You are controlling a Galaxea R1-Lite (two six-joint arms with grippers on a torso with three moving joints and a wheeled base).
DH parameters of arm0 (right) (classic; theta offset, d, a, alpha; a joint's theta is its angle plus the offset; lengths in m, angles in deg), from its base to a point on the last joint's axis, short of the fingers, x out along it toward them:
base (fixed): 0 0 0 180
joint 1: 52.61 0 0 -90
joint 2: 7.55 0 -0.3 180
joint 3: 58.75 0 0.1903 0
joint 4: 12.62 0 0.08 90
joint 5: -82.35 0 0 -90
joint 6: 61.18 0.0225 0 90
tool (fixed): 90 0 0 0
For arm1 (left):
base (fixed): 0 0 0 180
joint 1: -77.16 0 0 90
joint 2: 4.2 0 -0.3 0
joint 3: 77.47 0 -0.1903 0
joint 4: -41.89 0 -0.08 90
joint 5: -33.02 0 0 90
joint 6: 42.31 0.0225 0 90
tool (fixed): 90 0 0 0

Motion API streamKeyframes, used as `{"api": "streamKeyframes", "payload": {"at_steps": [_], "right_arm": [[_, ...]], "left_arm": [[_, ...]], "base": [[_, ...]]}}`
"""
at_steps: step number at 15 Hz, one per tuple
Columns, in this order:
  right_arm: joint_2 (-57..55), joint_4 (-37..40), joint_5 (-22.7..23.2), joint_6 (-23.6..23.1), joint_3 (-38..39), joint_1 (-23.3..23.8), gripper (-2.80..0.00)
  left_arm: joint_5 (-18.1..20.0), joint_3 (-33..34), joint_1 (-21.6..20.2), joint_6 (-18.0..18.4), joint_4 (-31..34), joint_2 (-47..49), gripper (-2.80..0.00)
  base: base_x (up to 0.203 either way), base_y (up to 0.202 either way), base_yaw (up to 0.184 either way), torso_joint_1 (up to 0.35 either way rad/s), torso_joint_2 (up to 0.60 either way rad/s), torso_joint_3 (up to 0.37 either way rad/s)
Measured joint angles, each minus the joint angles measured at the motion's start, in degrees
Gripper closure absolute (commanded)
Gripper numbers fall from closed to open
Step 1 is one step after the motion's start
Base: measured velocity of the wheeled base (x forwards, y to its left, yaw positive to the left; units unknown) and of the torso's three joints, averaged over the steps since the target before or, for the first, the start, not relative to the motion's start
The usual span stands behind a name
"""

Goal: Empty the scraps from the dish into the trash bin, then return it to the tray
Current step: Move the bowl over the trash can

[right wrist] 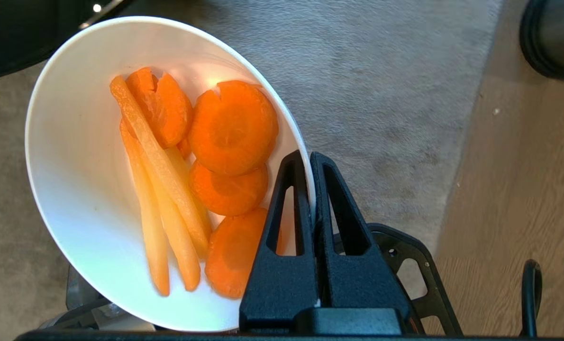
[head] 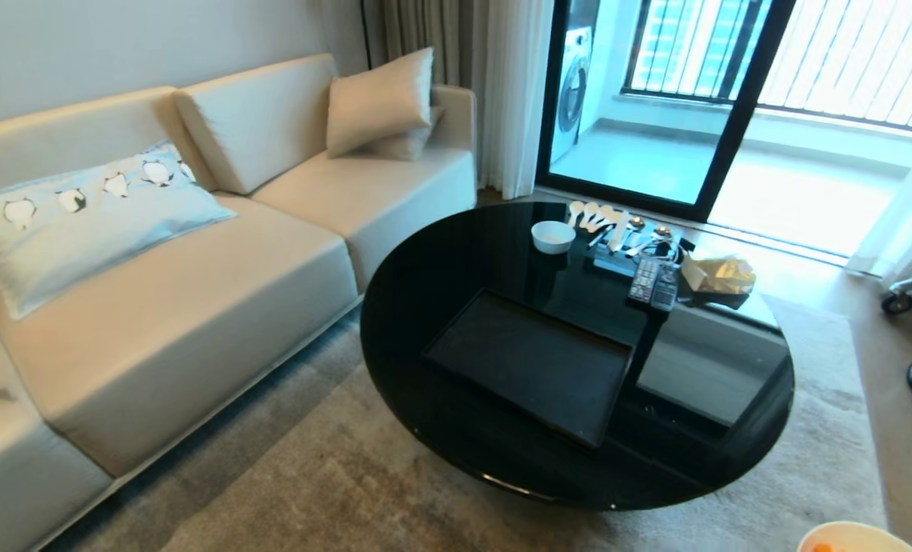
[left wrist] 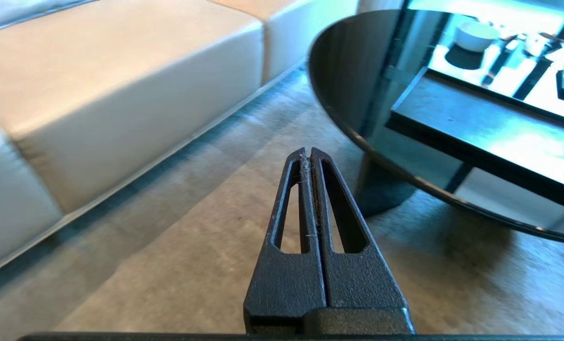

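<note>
A cream sofa [head: 195,253] fills the left of the room, and the left gripper [left wrist: 309,154] hangs low over the grey rug [left wrist: 177,265] beside it, its jaws pressed together on nothing. To the right stands the glossy round table [head: 456,253] with the matte black tray [head: 533,364] lying bare on it; a smaller white bowl [head: 553,236] sits near the table's far edge. Furthest right, the right gripper [right wrist: 310,158] is clamped on the rim of the dish [right wrist: 73,189], a smooth, deep white bowl held tilted above the rug. Its scraps [right wrist: 201,175], round orange carrot slices and pale yellow strips, lie against the lower wall. The steel bin's black-ringed base [right wrist: 552,40] stands on the wooden floor nearby.
</note>
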State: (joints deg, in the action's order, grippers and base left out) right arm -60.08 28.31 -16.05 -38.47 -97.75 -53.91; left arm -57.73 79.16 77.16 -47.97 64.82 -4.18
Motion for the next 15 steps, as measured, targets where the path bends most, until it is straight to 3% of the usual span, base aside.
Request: {"api": "streamKeyframes", "payload": {"at_steps": [15], "right_arm": [[0.1, -0.1, 0.0, 0.1, 0.4, 0.0, 0.00]], "left_arm": [[0.0, 0.0, 0.0, 0.0, 0.0, 0.0, 0.00]], "base": [[0.000, 0.011, -0.167, 0.003, 0.00, 0.002]]}}
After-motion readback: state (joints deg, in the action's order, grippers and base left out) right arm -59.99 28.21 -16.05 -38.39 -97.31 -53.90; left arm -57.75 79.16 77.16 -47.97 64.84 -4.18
